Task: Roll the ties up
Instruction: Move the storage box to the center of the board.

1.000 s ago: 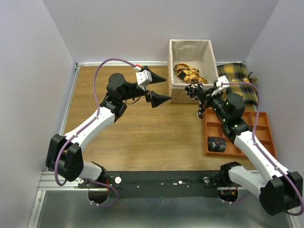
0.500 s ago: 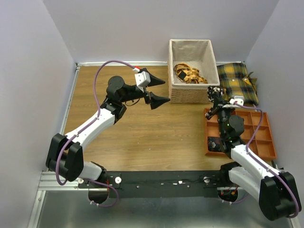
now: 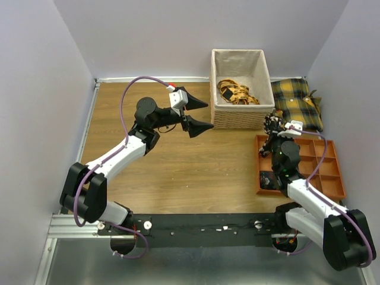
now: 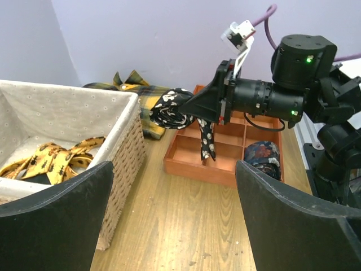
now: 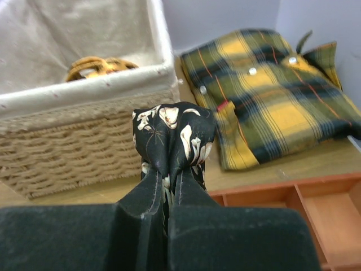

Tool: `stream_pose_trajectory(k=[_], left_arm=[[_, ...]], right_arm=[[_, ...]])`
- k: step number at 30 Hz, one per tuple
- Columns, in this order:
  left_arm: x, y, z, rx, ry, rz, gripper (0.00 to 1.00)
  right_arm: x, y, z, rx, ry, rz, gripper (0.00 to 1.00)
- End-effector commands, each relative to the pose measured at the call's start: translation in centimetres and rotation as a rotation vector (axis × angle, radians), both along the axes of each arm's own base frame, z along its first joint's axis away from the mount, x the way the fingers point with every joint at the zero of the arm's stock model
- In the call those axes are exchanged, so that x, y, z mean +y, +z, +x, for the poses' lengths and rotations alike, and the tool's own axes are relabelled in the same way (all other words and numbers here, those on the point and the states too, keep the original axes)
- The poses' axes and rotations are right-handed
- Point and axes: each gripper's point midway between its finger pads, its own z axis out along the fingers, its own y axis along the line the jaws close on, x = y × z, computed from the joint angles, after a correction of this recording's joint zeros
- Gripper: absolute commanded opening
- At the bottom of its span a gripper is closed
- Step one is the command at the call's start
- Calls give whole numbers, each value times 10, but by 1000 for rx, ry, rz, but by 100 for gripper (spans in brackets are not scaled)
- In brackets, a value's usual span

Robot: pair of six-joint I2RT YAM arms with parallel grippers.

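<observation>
Held tie: a black flowered tie (image 5: 172, 132) is wound into a small coil above the tray's (image 3: 259, 172) far left corner. A loose end hangs from it toward the tray. Whether that end touches the tray cannot be told.
Right gripper (image 5: 167, 172): its jaws are closed on the coil, pinching the fabric from the side. The part of the coil inside the grip is hidden.
Second tie (image 4: 262, 155): a dark rolled tie lies in the tray's near left compartment. From above, the right arm covers part of it, and its pattern is hard to make out.
Left gripper (image 3: 209, 114): it hangs over the table (image 3: 178, 172) well to the left of the tray. Its jaws are spread wide with nothing between them, and its tips point toward the tray.
Basket (image 3: 212, 83): it stands just beyond the tray's far left corner. Yellow patterned fabric (image 3: 237, 93) lies inside, partly cut off by the basket wall in both wrist views.
Plaid cloth (image 5: 271, 107): it lies past the tray's far edge. In the left wrist view it is mostly hidden behind the basket and the coil.
</observation>
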Motion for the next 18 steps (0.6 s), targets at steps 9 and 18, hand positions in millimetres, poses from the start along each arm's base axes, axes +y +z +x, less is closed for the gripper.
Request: stream_pose_trajectory(k=[9, 18], left_arm=[[4, 13, -17, -84, -20, -74, 99], [11, 3, -18, -109, 17, -72, 99]], right_arm=[[-17, -31, -6, 285, -96, -76, 1], [-8, -64, -30, 303, 18, -131, 1]])
